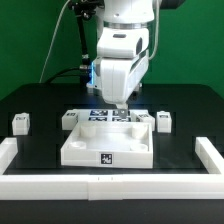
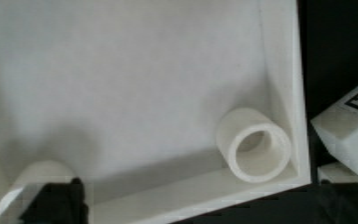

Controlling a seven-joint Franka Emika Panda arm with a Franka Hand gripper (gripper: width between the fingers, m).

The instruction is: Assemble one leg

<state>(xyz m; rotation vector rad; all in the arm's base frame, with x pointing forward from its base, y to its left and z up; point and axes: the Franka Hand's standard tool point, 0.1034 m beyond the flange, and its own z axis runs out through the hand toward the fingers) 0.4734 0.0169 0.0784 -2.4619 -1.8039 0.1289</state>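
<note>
My gripper (image 1: 118,104) hangs over the back part of the large white square tray (image 1: 75,152), its fingertips well above the tray floor. In the wrist view the tray's inner floor (image 2: 123,90) fills the picture, with a round corner hole (image 2: 256,150) by the wall and a second one (image 2: 39,176) partly cut off. Two dark fingers show at the picture's edge, far off centre, with nothing between the jaws; the gripper looks open and empty. Small white tagged legs stand beside the tray: one (image 1: 19,123) at the exterior view's far left, one (image 1: 68,119) nearer, two (image 1: 164,122) on the right.
The marker board (image 1: 104,115) lies right behind the tray. A tagged white piece (image 2: 354,115) shows outside the tray wall in the wrist view. A low white wall (image 1: 110,186) borders the black table at the front and both sides.
</note>
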